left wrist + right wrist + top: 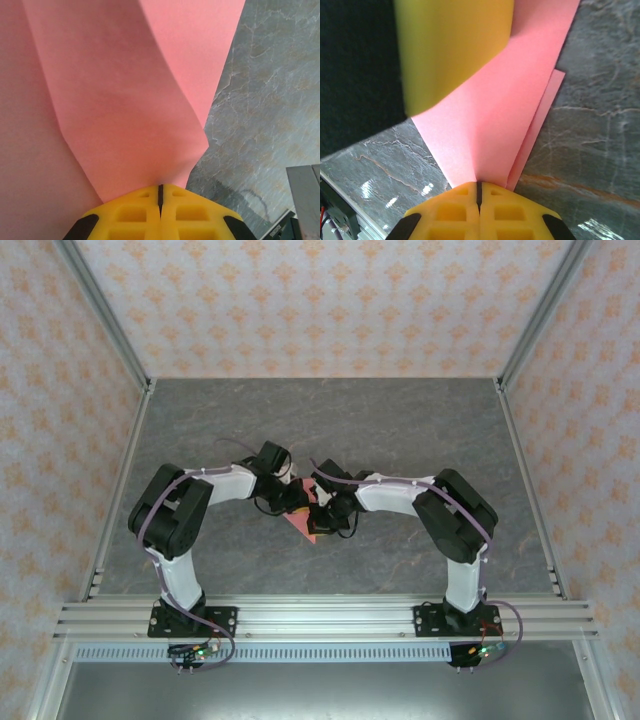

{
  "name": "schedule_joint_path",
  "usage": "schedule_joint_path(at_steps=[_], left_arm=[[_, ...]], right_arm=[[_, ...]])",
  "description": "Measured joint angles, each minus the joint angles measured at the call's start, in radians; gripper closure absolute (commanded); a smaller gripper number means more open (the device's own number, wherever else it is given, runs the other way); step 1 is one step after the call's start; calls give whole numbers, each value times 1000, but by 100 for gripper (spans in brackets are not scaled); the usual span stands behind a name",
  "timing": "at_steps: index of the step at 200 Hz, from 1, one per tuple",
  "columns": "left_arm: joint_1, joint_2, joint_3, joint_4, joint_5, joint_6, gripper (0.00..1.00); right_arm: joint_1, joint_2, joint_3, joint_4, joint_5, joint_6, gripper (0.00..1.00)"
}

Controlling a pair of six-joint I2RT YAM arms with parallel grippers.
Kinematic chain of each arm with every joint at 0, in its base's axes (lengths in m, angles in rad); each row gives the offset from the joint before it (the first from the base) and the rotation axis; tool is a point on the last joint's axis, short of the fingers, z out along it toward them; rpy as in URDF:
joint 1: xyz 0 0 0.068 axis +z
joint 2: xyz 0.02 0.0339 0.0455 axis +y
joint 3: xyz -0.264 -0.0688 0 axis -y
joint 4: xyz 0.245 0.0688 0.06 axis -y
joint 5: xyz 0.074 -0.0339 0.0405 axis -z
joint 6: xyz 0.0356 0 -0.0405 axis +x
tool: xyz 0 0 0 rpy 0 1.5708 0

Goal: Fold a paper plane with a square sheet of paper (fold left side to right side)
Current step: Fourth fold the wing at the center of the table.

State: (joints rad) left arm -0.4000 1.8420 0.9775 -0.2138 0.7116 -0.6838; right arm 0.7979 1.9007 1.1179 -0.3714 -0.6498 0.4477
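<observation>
Here, mid-fold, your left gripper (160, 194) and right gripper (479, 189) each clamp tight on the pink paper (308, 528), at the centre of the grey marbled table (400, 430), its tip toward six o'clock. Next, you probably need to carry the left edge over toward three o'clock and press the crease. Patterned walls (320, 300) enclose it.

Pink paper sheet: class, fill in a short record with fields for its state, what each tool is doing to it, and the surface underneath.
sheet: salmon-pink, creased, with overlapping layers
position: between the two arms, mid-table
left tool: shut, pinching the sheet
right tool: shut, pinching the sheet
surface: grey marbled table
</observation>
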Motion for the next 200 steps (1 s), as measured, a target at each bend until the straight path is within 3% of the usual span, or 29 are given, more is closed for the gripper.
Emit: schedule_joint_path(at_steps=[138, 200], left_arm=[[77, 95, 86, 9, 118, 164, 93], [118, 116, 108, 67, 111, 214, 93]], right_arm=[[0, 2, 8, -12, 7, -7, 100], [0, 2, 8, -13, 7, -8, 100]])
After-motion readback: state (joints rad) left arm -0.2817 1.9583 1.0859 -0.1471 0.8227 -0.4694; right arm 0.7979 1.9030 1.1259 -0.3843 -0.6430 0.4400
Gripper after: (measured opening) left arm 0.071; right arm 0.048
